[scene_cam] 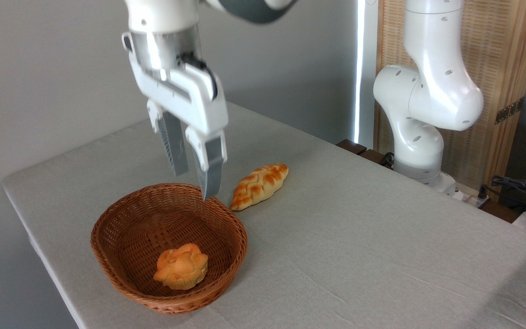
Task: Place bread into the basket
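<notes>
The jaws are being held apart, with a clear gap showing between the two fingers and nothing being carried in them. The gripper (195,183) is being pointed downward and is hanging above the far rim of the basket (121,265), its nearer fingertip appearing just over the wicker edge; whether it is touching the rim cannot be told. The fingers (211,169) are being shown as grey pads set in white housings, tilted slightly to the right.

Below them, the bread (181,266) is lying inside the basket, resting on the woven floor toward the near side, well apart from the fingertips. The basket is sitting on the table (359,237), close to its left front corner.

Just beside the basket's far right rim, a braided loaf (259,186) is lying on the cloth, outside the basket and angled up toward the right. Further right, at the table's far edge, the arm's white base (420,114) is being seen in front of a slatted wooden panel (505,68).
</notes>
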